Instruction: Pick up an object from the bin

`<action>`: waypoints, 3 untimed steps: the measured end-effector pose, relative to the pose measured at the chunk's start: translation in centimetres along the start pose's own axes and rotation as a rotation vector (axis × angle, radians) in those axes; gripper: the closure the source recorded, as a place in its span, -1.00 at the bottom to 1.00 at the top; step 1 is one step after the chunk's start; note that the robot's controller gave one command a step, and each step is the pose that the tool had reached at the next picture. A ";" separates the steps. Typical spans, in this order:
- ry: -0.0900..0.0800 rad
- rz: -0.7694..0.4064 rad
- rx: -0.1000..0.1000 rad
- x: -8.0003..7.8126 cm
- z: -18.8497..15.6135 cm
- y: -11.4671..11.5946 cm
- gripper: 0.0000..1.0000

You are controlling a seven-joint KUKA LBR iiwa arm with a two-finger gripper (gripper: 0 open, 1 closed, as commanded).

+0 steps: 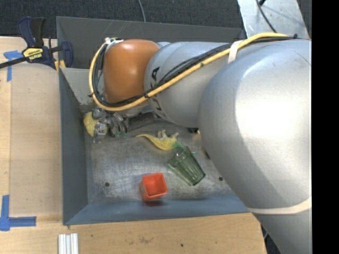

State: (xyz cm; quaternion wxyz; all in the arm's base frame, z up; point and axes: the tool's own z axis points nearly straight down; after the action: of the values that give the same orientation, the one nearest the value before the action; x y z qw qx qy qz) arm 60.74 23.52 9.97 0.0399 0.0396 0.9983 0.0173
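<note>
Arm (254, 105) reaching in from the right, dipping into the back-left corner of the bin (74, 157), gripper (106, 126) hanging just beside a yellow thing (89, 124) by the left wall, whether it is gripping impossible to tell, arm lettering (153, 77) mostly hidden, unreadable

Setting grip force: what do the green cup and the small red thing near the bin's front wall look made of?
Green cup: see-through and glossy, with bright glints. Likely clear plastic, though it could be glass. Small red thing: opaque, dull, even colour. Probably plastic or rubber.
</note>
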 end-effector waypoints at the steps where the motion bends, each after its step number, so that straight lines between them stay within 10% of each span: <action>1: 0.000 0.001 0.000 0.0 0.0 0.0 1.00; 3: 0.012 0.001 0.005 -0.3 -0.1 0.0 1.00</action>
State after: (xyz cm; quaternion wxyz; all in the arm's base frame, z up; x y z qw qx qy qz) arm 61.08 23.54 10.13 0.0337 0.0402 0.9985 0.0148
